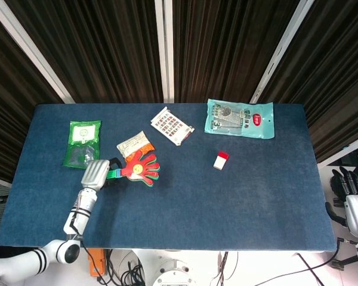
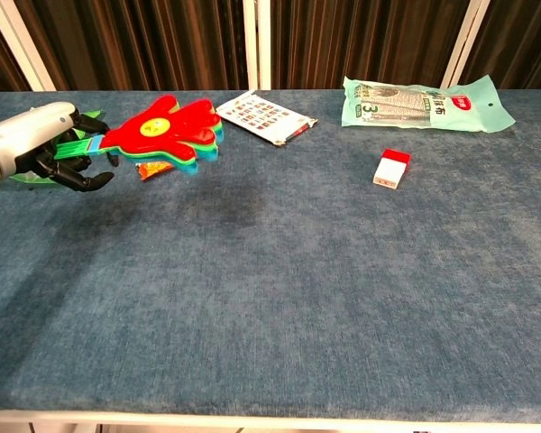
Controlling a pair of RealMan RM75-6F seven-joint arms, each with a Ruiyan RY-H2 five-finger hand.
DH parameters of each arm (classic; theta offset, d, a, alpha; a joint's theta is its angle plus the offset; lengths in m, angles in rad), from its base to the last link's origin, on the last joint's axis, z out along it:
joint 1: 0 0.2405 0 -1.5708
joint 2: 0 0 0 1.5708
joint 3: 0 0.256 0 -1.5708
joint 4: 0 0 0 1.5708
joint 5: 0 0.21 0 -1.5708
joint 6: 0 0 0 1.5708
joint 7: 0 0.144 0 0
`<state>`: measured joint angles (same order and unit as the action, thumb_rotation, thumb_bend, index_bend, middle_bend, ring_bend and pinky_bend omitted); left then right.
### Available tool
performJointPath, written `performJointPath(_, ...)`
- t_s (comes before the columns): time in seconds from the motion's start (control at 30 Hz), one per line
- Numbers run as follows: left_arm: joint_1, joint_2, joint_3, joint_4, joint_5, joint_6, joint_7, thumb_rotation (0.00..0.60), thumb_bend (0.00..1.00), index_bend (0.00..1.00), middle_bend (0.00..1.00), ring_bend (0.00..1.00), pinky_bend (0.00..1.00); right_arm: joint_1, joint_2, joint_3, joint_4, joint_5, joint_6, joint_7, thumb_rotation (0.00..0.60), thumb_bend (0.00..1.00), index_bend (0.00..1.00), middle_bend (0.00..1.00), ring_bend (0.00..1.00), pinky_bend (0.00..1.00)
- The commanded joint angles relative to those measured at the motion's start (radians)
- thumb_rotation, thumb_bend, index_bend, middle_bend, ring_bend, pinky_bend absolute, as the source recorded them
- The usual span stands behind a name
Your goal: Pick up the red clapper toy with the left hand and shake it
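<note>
A: Red clapper toy, where is it? Quick.

B: Off the table, in the air at the far left. The left hand grips its green handle, fingers curled round it. The red palm end points right, tilted up a little, and in the chest view it sits in front of the orange snack packet.

A: So the pick is done?

B: Looks done to me. In the chest view there's a faint shadow on the blue table below and to the right of the toy, so it reads as lifted, not resting. The shake I can't judge from a single moment; call it due or underway.

A: Right hand?

B: Right hand is low at the far right edge of the head view, off the table, well apart from everything. Dark fingers point up and seem to hold nothing, but it's small and partly cut off, so I can't tell how spread they are. The chest view doesn't show it.

A: Anything else hidden?

B: The handle is mostly covered by the fingers, so the exact grip is unclear. The snack packet is largely hidden behind the toy in the chest view. The green pouch is mostly behind the left hand there too. White card pack, teal bag and small red-and-white box lie farther right, untouched. Print on all of them is too small to read.
</note>
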<state>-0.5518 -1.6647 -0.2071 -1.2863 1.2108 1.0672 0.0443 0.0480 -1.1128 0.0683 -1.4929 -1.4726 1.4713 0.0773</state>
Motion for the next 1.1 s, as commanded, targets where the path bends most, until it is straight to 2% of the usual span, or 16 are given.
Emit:
performJointPath(0.03, 0.004, -0.004, 0.003, 0.025, 0.041, 0.025, -0.061, 0.6, 0.27, 0.46, 1.0, 1.0, 1.0, 0.001, 0.001, -0.001, -0.002, -0.001, -0.001, -0.001, 0.6, 0.3, 0.0, 0.0, 0.0, 0.0)
performJointPath(0.1, 0.006, -0.011, 0.003, 0.039, 0.056, 0.039, -0.082, 0.6, 0.27, 0.65, 1.0, 1.0, 1.0, 0.001, 0.002, -0.001, -0.004, 0.0, -0.004, -0.003, 0.6, 0.3, 0.0, 0.0, 0.0, 0.0)
performJointPath(0.13, 0.007, -0.014, 0.004, 0.047, 0.064, 0.046, -0.094, 0.6, 0.27, 0.82, 1.0, 1.0, 1.0, 0.002, 0.002, -0.002, -0.005, 0.001, -0.006, -0.004, 0.6, 0.3, 0.0, 0.0, 0.0, 0.0)
performJointPath(0.17, 0.008, -0.017, 0.004, 0.052, 0.069, 0.053, -0.104, 0.6, 0.27, 0.91, 1.0, 1.0, 1.0, 0.002, 0.002, -0.002, -0.005, 0.001, -0.007, -0.005, 0.6, 0.3, 0.0, 0.0, 0.0, 0.0)
performJointPath(0.23, 0.01, -0.022, 0.004, 0.061, 0.079, 0.062, -0.129, 0.6, 0.27, 1.0, 1.0, 1.0, 1.0, 0.004, 0.002, -0.002, -0.006, 0.001, -0.009, -0.006, 0.6, 0.3, 0.0, 0.0, 0.0, 0.0)
performJointPath(0.4, 0.009, -0.02, 0.002, 0.064, 0.102, 0.073, -0.183, 0.6, 0.29, 1.0, 1.0, 1.0, 1.0, 0.005, 0.003, -0.002, -0.009, 0.0, -0.01, -0.01, 0.6, 0.3, 0.0, 0.0, 0.0, 0.0)
performJointPath(0.5, 0.009, -0.01, -0.003, 0.046, 0.116, 0.075, -0.252, 0.6, 0.38, 1.0, 1.0, 1.0, 1.0, 0.005, 0.004, -0.002, -0.011, 0.002, -0.011, -0.011, 0.6, 0.3, 0.0, 0.0, 0.0, 0.0)
performJointPath(0.57, 0.01, 0.001, -0.015, 0.026, 0.121, 0.078, -0.313, 0.6, 0.48, 1.0, 1.0, 1.0, 1.0, 0.006, 0.005, -0.002, -0.012, 0.002, -0.013, -0.009, 0.6, 0.3, 0.0, 0.0, 0.0, 0.0)
performJointPath(0.67, 0.016, 0.021, -0.04, -0.023, 0.122, 0.084, -0.449, 0.6, 0.62, 1.0, 1.0, 1.0, 1.0, 0.006, 0.005, -0.003, -0.011, 0.003, -0.015, -0.007, 0.6, 0.3, 0.0, 0.0, 0.0, 0.0)
performJointPath(0.8, 0.029, 0.101, -0.089, -0.155, 0.105, 0.017, -0.8, 0.6, 0.66, 1.0, 1.0, 1.0, 1.0, 0.006, 0.004, -0.003, -0.011, 0.005, -0.016, -0.005, 0.6, 0.3, 0.0, 0.0, 0.0, 0.0)
performJointPath(0.9, 0.032, 0.147, -0.106, -0.184, 0.126, -0.005, -0.96, 0.6, 0.69, 1.0, 1.0, 1.0, 1.0, 0.006, 0.004, -0.004, -0.011, 0.004, -0.016, -0.005, 0.6, 0.3, 0.0, 0.0, 0.0, 0.0)
performJointPath(0.97, 0.023, 0.169, -0.088, -0.154, 0.176, 0.0, -0.942, 0.6, 0.7, 1.0, 1.0, 1.0, 1.0, 0.006, 0.003, -0.004, -0.01, 0.003, -0.016, -0.005, 0.6, 0.3, 0.0, 0.0, 0.0, 0.0)
performJointPath(1.1, -0.011, 0.175, -0.009, -0.028, 0.312, 0.037, -0.623, 0.6, 0.72, 1.0, 1.0, 1.0, 1.0, 0.007, 0.002, -0.005, -0.01, 0.003, -0.018, -0.008, 0.6, 0.3, 0.0, 0.0, 0.0, 0.0)
